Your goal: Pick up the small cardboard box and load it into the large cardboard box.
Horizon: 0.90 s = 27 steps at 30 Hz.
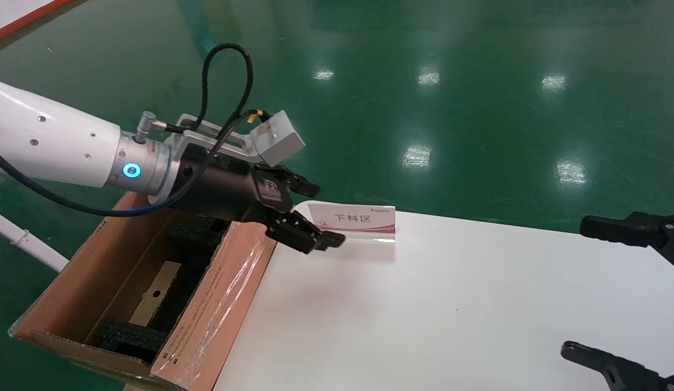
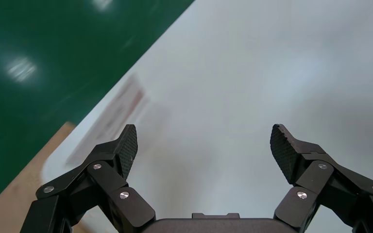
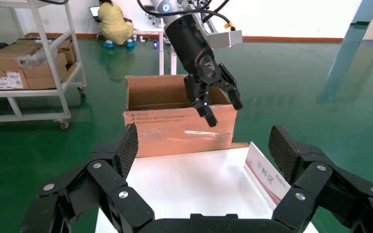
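The large cardboard box (image 1: pixel 217 304) stands open on a brown support against the left end of the white table (image 1: pixel 451 304), its taped flap leaning on the table edge; the right wrist view shows this box (image 3: pixel 179 126) too. Inside it, between black foam blocks (image 1: pixel 133 334), lies the small cardboard box (image 1: pixel 156 293), brown with a round hole in its top. My left gripper (image 1: pixel 323 214) (image 2: pixel 204 141) hangs open and empty above the table's far left corner, just past the flap. My right gripper (image 1: pixel 578 288) (image 3: pixel 204 141) is open and empty at the table's right edge.
A white and pink sign card (image 1: pixel 352 219) (image 3: pixel 267 177) stands at the table's far edge, close beside the left fingers. Green floor surrounds the table. In the right wrist view a shelf cart with cartons (image 3: pixel 29 63) and a crouching person (image 3: pixel 111 22) are far behind.
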Available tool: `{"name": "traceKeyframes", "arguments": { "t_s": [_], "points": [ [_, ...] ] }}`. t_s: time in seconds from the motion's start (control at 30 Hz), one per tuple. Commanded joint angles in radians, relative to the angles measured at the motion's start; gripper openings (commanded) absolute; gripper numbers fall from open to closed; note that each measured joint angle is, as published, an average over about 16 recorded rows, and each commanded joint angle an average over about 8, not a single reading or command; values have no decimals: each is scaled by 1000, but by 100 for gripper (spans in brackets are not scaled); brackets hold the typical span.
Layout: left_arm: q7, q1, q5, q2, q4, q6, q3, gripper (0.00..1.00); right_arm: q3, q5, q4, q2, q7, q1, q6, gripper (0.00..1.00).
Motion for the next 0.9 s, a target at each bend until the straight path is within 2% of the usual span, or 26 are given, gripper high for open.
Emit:
{"name": "traceKeyframes", "arguments": {
  "t_s": [0.03, 0.9],
  "points": [
    [31, 46, -17, 5, 3, 23, -61, 100, 0, 0, 0, 0, 0, 0, 0, 100],
    [431, 650, -238, 73, 40, 325, -859, 100, -1, 1, 0, 1, -1, 0, 1, 100]
  ]
}}
